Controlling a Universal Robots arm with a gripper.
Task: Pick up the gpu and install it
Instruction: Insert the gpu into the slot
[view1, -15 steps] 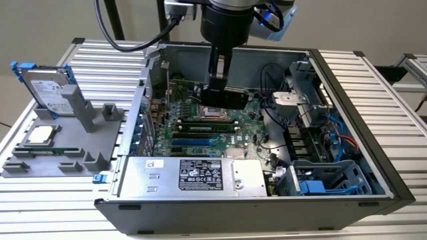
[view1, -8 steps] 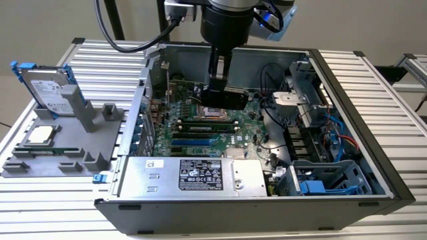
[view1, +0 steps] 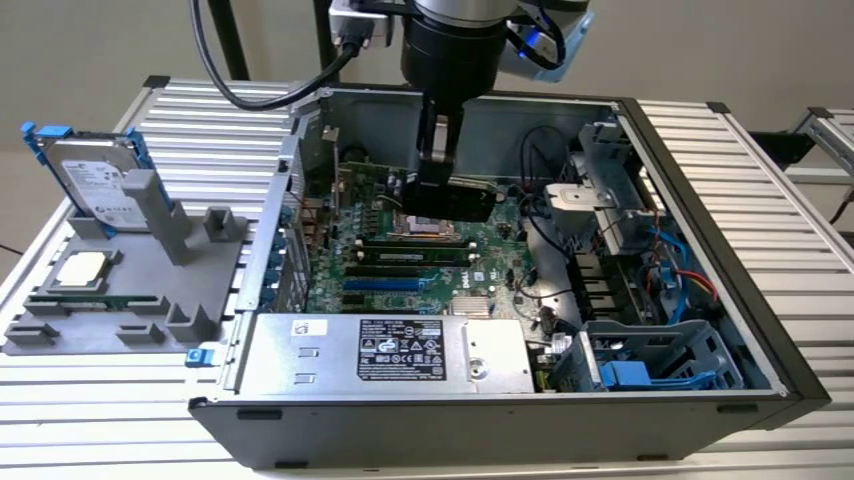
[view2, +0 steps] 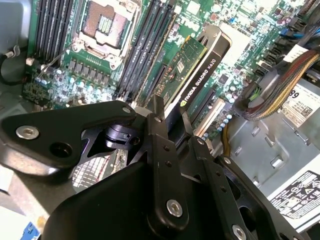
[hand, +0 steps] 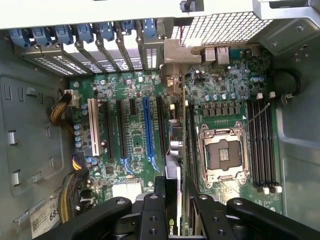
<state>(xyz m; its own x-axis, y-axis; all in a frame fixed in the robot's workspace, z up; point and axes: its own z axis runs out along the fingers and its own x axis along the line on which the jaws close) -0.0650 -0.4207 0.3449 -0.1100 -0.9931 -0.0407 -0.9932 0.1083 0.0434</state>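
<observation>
The tool is clamped on the graphics card, its two black fingers pinching the card's upper edge; in the second wrist view the card hangs edge-down below the fingers, black cooler face on one side and green board on the other. In the exterior view the tool holds the card inside the open computer case, above the motherboard and not yet seated. In the first wrist view the card's thin edge lies close beside the processor socket and the memory slots, while the long blue expansion slot and the black slots next to it stand off to one side. Judgement: the card should be shifted sideways over an expansion slot, kept parallel to it, with the bracket end toward the row of blue rear clips. Descent should be straight and level; a tilted card risks jamming its connector edge. The cable bundle lies close to the white end slot.
</observation>
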